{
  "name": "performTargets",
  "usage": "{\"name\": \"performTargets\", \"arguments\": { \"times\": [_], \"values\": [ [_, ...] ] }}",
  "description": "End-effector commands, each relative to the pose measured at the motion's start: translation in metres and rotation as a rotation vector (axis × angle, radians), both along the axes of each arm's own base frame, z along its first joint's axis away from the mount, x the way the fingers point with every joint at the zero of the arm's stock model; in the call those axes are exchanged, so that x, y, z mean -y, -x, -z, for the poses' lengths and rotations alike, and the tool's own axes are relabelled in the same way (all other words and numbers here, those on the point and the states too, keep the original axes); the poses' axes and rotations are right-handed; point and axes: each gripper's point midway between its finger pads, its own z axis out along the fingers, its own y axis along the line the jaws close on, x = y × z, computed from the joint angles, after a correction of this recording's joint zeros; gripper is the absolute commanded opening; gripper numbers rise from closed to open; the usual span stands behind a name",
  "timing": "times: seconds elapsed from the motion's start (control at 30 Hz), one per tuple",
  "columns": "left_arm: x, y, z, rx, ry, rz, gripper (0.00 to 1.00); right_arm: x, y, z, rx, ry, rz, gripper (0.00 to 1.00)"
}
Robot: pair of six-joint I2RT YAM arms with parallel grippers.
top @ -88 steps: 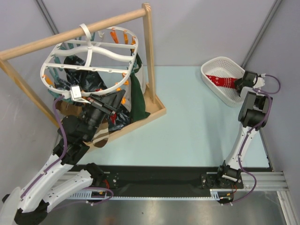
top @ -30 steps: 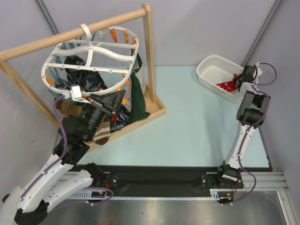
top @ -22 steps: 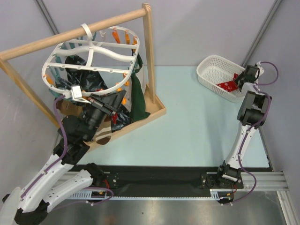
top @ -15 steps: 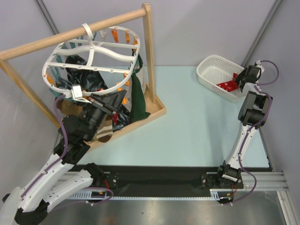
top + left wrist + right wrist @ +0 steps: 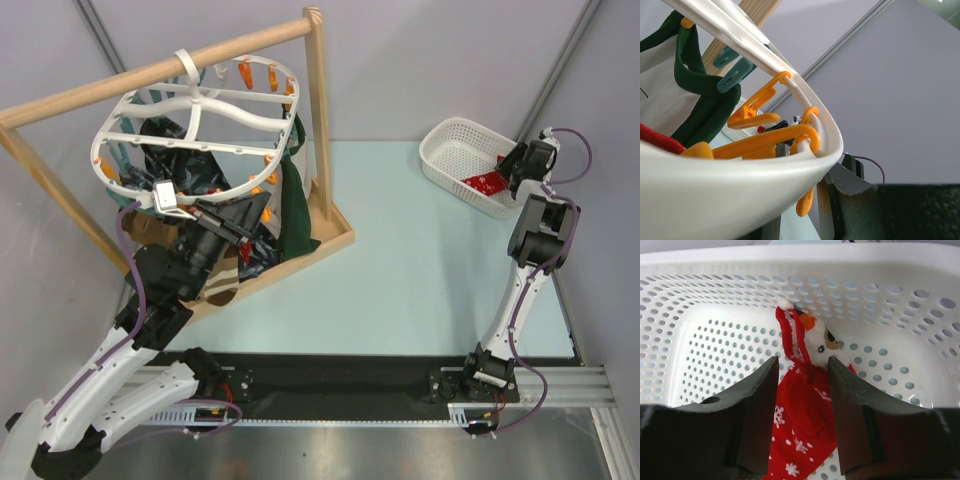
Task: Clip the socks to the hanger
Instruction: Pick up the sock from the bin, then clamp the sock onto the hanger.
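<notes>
The white lattice hanger hangs by its hook from the wooden pole. Dark patterned socks, a dark green one and a brown striped one hang below it. My left gripper is at its near rim. In the left wrist view the fingers flank an orange clip under the rim, which hides any contact. A red white-specked sock lies in the white basket. My right gripper stands open just over it, one jaw on each side.
The wooden rack's upright and its base tray stand right of the hanger. More teal and orange clips line the rim. The basket sits at the table's far right corner, next to the grey wall.
My right gripper is open again over the red sock, which stays lying in the basket. The left arm has not moved.
</notes>
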Motion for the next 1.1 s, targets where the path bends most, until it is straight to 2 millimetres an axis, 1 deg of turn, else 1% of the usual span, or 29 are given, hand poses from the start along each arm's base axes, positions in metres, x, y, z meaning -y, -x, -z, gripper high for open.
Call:
{"name": "performTargets", "arguments": {
  "times": [0.0, 0.1, 0.17, 0.23, 0.27, 0.3, 0.33, 0.37, 0.4, 0.43, 0.47, 0.5, 0.53, 0.57, 0.6, 0.63, 0.67, 0.7, 0.73, 0.77, 0.8, 0.83, 0.87, 0.93, 0.97, 1.0, 1.07],
  "values": [
    [0.016, -0.001, 0.034, -0.092, -0.068, 0.063, 0.0, 0.012, -0.009, -0.006, 0.026, 0.032, 0.002, 0.5],
    [0.016, -0.002, 0.034, -0.093, -0.07, 0.061, 0.0, 0.011, -0.015, -0.009, 0.042, 0.041, -0.012, 0.48],
    [0.016, -0.002, 0.035, -0.096, -0.071, 0.06, 0.0, 0.01, -0.018, -0.007, 0.022, 0.053, -0.006, 0.46],
    [0.017, -0.002, 0.035, -0.099, -0.072, 0.062, 0.0, 0.014, -0.025, -0.01, 0.026, 0.068, 0.009, 0.4],
    [0.017, -0.003, 0.037, -0.103, -0.075, 0.062, 0.0, 0.013, -0.026, -0.007, 0.013, 0.066, 0.006, 0.36],
    [0.017, -0.003, 0.037, -0.103, -0.074, 0.062, 0.0, 0.015, -0.031, -0.013, 0.022, 0.082, 0.007, 0.25],
    [0.017, -0.003, 0.037, -0.103, -0.074, 0.059, 0.0, 0.015, -0.033, -0.016, 0.019, 0.094, 0.015, 0.17],
    [0.016, -0.003, 0.037, -0.103, -0.074, 0.056, 0.0, 0.01, -0.034, -0.015, 0.002, 0.099, 0.007, 0.11],
    [0.016, -0.003, 0.038, -0.107, -0.077, 0.057, 0.0, 0.009, -0.035, -0.022, 0.005, 0.116, 0.005, 0.05],
    [0.016, -0.004, 0.039, -0.112, -0.077, 0.056, 0.0, 0.008, -0.036, -0.04, 0.022, 0.129, 0.013, 0.0],
    [0.016, -0.003, 0.038, -0.108, -0.074, 0.059, 0.0, 0.004, -0.033, -0.047, 0.018, 0.123, 0.017, 0.0],
    [0.017, -0.002, 0.039, -0.114, -0.072, 0.062, 0.0, -0.007, -0.034, -0.058, 0.032, 0.119, 0.006, 0.0],
    [0.017, -0.002, 0.04, -0.116, -0.072, 0.064, 0.0, -0.009, -0.023, -0.081, 0.035, 0.112, 0.041, 0.0],
    [0.016, -0.001, 0.041, -0.117, -0.073, 0.065, 0.0, -0.018, -0.018, -0.092, 0.044, 0.1, 0.036, 0.0],
    [0.016, -0.001, 0.041, -0.12, -0.068, 0.066, 0.0, -0.027, -0.012, -0.111, 0.063, 0.095, 0.035, 0.0],
    [0.016, -0.001, 0.044, -0.126, -0.067, 0.066, 0.0, -0.049, 0.001, -0.135, 0.084, 0.073, 0.016, 0.0],
    [0.016, 0.0, 0.044, -0.125, -0.064, 0.066, 0.0, -0.063, 0.01, -0.152, 0.098, 0.064, -0.003, 0.0],
    [0.016, -0.001, 0.045, -0.128, -0.061, 0.067, 0.0, -0.077, 0.018, -0.163, 0.103, 0.049, -0.022, 0.0],
    [0.016, -0.001, 0.047, -0.132, -0.062, 0.067, 0.0, -0.106, 0.025, -0.175, 0.109, 0.031, -0.086, 0.0],
    [0.016, 0.0, 0.048, -0.136, -0.065, 0.069, 0.0, -0.122, 0.049, -0.2, 0.117, 0.026, -0.103, 0.0],
    [0.014, 0.0, 0.048, -0.136, -0.06, 0.062, 0.0, -0.136, 0.059, -0.211, 0.121, 0.029, -0.133, 0.0],
    [0.014, 0.0, 0.049, -0.134, -0.061, 0.058, 0.0, -0.166, 0.071, -0.226, 0.131, 0.035, -0.197, 0.0],
    [0.013, 0.0, 0.05, -0.134, -0.063, 0.056, 0.0, -0.18, 0.095, -0.243, 0.131, 0.057, -0.231, 0.0],
    [0.01, -0.002, 0.049, -0.134, -0.068, 0.038, 0.0, -0.21, 0.121, -0.266, 0.15, 0.071, -0.309, 0.0],
    [0.01, -0.003, 0.048, -0.129, -0.069, 0.033, 0.0, -0.239, 0.139, -0.265, 0.109, 0.077, -0.37, 0.0],
    [0.01, -0.004, 0.048, -0.131, -0.07, 0.031, 0.0, -0.248, 0.164, -0.291, 0.145, 0.107, -0.391, 0.0],
    [0.01, -0.004, 0.044, -0.119, -0.062, 0.031, 0.0, -0.275, 0.198, -0.298, 0.131, 0.109, -0.47, 0.0]
  ]
}}
